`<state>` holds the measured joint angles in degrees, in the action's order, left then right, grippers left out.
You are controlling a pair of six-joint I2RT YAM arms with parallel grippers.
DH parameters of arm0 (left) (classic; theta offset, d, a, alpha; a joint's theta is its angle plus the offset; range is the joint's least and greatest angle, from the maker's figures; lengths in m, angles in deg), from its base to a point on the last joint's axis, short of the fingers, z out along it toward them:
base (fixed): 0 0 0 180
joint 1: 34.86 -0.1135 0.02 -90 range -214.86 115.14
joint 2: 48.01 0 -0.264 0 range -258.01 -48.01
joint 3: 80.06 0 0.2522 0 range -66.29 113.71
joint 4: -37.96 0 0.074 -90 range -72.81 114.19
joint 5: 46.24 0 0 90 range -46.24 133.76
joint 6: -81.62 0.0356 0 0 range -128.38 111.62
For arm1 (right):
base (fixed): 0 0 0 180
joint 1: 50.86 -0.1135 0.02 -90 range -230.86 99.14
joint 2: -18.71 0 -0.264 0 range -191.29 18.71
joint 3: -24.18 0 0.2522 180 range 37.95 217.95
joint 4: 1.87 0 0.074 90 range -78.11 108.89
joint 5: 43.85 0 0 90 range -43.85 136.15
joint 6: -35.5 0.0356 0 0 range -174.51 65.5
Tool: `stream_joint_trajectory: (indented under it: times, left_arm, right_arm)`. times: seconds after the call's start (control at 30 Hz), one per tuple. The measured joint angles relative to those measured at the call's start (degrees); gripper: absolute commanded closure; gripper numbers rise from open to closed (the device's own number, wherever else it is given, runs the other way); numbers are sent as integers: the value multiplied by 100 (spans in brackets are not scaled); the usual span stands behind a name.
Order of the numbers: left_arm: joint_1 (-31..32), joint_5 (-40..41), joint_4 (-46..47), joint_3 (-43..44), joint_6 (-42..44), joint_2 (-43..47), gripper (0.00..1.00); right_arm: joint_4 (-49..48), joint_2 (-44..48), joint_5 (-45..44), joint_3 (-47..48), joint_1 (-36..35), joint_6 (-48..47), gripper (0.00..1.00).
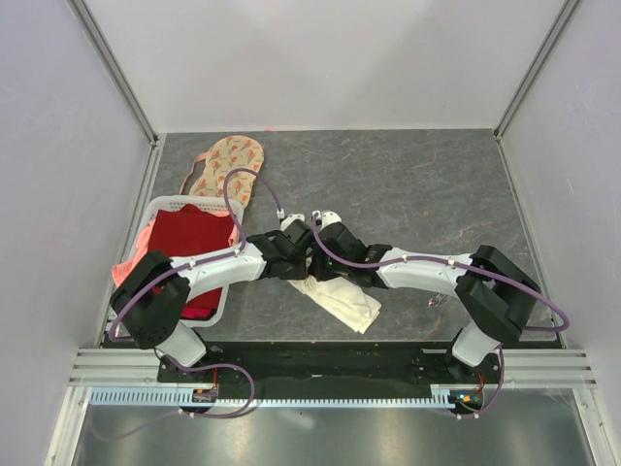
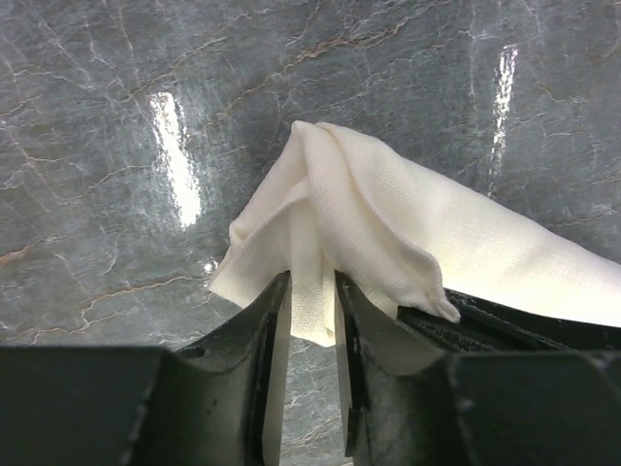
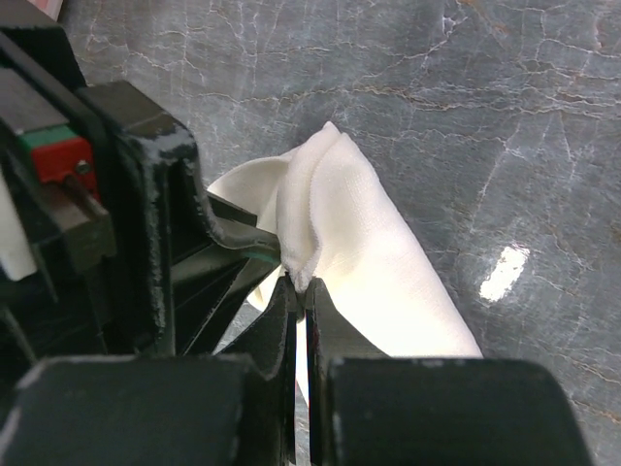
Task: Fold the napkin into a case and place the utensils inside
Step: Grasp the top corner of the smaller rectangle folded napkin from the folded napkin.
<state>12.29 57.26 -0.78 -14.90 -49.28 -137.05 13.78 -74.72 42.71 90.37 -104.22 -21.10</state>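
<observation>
Progress: I judge the fold under way. The napkin (image 1: pixel 342 299) sits folded into a long strip at the near-centre of the bench (image 1: pixel 417 184), with nothing tucked in.
Right gripper (image 3: pixel 299 286): closed tight on a napkin edge.
Left gripper (image 2: pixel 312 291): narrowly parted with cloth between; I cannot tell if it clamps.
Arms: both reach inward, and the wrists meet just beyond the cloth.

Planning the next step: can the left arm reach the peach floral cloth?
Probably not yet: the left gripper is parted around the napkin; the table towards the peach floral cloth looks free.
</observation>
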Motion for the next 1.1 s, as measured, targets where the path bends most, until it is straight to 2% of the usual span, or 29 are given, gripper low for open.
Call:
stream_joint_trajectory:
  times: [0.1,0.27,0.33,0.5,0.67,0.9,0.97,1.03,1.1]
  left_arm:
    - [13,15,-24,28,7,-50,69]
    - [24,15,-22,63,44,-164,94]
    - [24,17,-31,63,57,-177,98]
    - [24,15,-17,24,66,-24,98]
    - [24,-22,140,-352,35,815,98]
    - [-9,-81,236,-660,-48,925,98]
    - [-7,-170,280,-732,-111,859,98]
    - [-11,-179,289,-831,-146,896,98]
    - [-13,-188,343,-918,-181,962,98]
  right_arm:
    - [-98,0,26,-48,0,4,100]
    - [-149,0,46,-74,0,7,100]
    - [-164,0,61,-96,0,7,100]
    - [-195,0,96,-118,0,35,100]
    - [-332,-9,315,-133,2,157,100]
    - [-1370,-640,1021,-326,55,828,100]
    - [-1659,-986,1263,-348,68,1034,95]
    - [-1873,-1064,1397,-402,90,1163,81]
    - [-1939,-1049,1475,-455,116,1207,78]
